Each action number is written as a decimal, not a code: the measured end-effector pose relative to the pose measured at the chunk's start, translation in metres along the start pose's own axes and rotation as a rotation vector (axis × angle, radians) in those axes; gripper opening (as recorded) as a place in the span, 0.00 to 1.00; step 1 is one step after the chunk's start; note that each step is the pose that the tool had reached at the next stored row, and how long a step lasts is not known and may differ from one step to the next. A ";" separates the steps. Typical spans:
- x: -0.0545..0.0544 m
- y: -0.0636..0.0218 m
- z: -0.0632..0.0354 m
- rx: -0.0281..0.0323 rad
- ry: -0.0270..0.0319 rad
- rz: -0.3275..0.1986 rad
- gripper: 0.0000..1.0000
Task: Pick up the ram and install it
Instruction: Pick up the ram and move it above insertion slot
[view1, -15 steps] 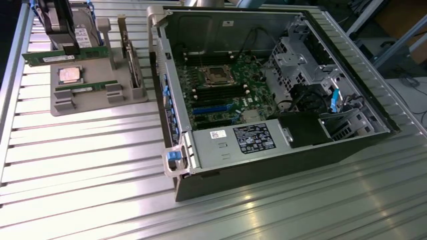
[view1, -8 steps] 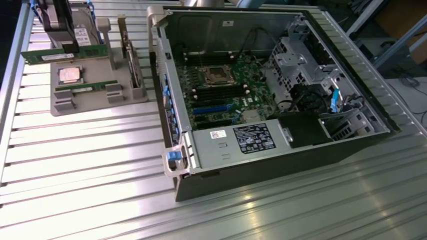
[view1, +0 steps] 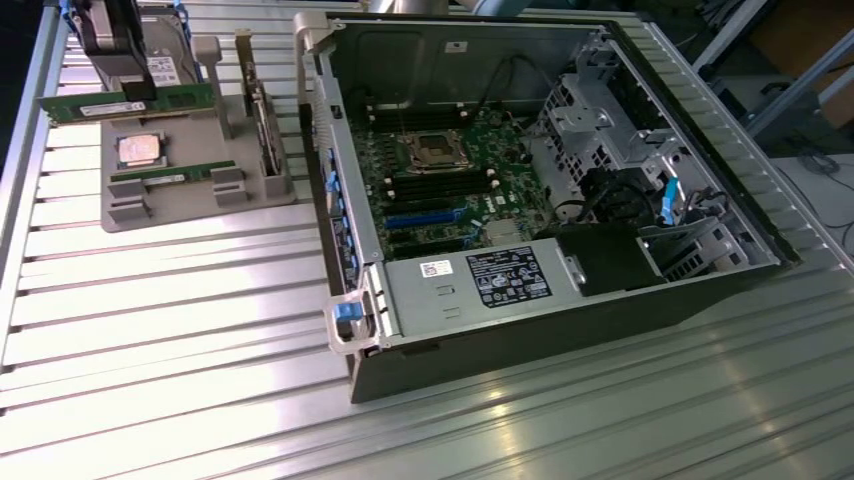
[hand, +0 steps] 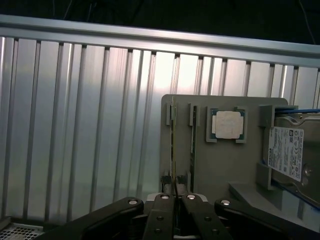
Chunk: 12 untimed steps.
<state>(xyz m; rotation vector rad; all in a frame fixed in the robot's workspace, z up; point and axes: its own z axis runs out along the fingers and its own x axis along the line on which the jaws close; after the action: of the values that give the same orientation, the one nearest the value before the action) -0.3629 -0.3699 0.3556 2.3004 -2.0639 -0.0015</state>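
Note:
My gripper hangs over the back of the grey holder tray at the exterior view's top left. It is shut on the ram, a long green stick held level by its middle. In the wrist view the fingers pinch that ram edge-on, in line with the tray's outer slot posts. I cannot tell whether it has left the slot. A twin stick stands in the neighbouring slot. The open computer case lies to the exterior view's right, its motherboard facing up.
A square silver CPU lies on the tray past the twin stick. An expansion card stands at the tray's case-side edge, and a hard drive sits beside the gripper. The case holds a power supply and a drive cage. Ribbed metal table all round.

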 end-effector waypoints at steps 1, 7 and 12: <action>0.000 0.0000 -0.0012 0.0000 0.0000 0.000 0.12; 0.000 0.0002 -0.0055 0.0000 0.0000 0.000 0.12; 0.000 0.0004 -0.0110 0.0001 0.0000 -0.001 0.12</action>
<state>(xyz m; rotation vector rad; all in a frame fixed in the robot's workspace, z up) -0.3629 -0.3699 0.3667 2.3017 -2.0625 -0.0015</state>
